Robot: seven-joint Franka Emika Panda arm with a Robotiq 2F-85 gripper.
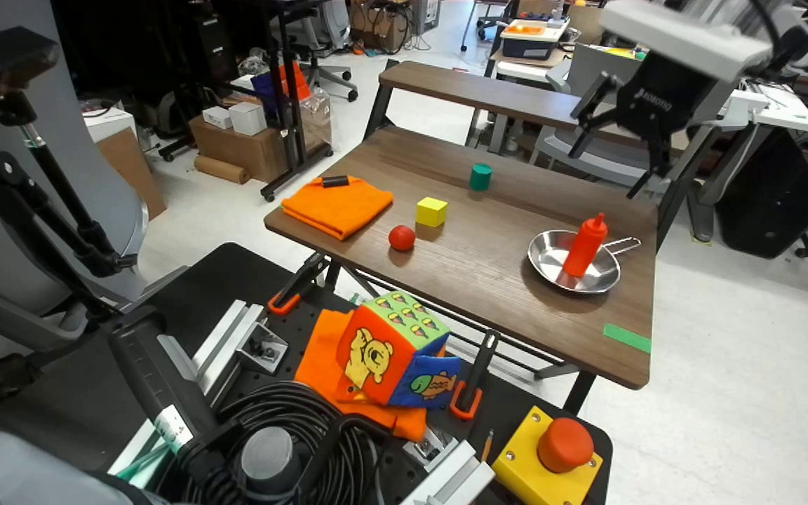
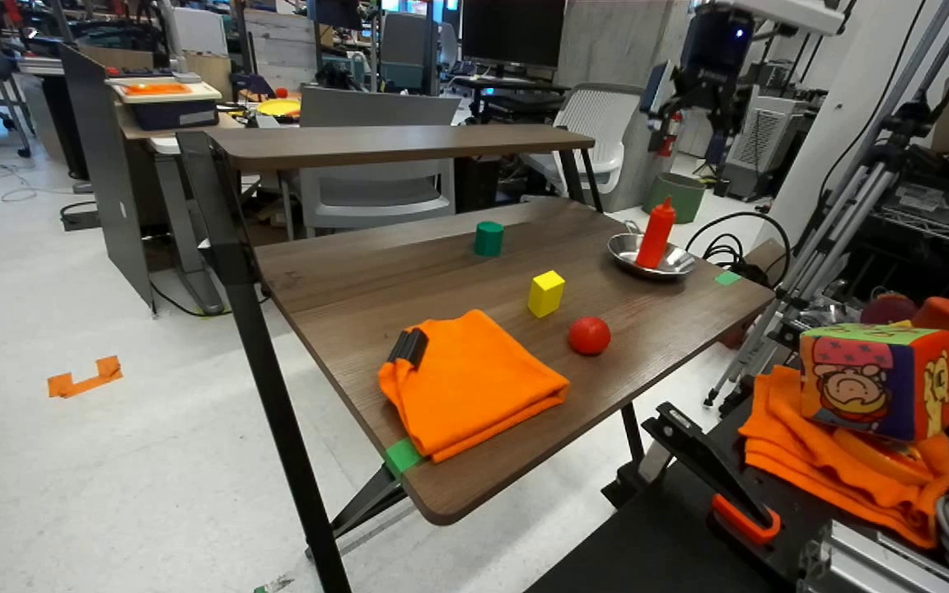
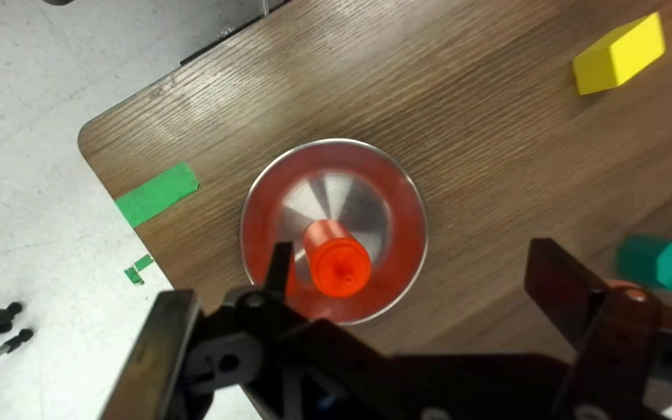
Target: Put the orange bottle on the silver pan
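Note:
The orange bottle stands upright inside the silver pan, touching its base. The bottle and the pan show the same way in an exterior view. The pan's short handle points away toward the table's end. In the wrist view the bottle is seen from above, inside the round pan; the handle is hidden there. My gripper is open and empty, well above the bottle and pan, touching neither. In the wrist view its fingers are wide apart; the left finger overlaps the pan's edge.
On the table are a yellow block, a red ball, a green cylinder and a folded orange cloth. A raised shelf runs along one long side. Green tape marks a corner near the pan.

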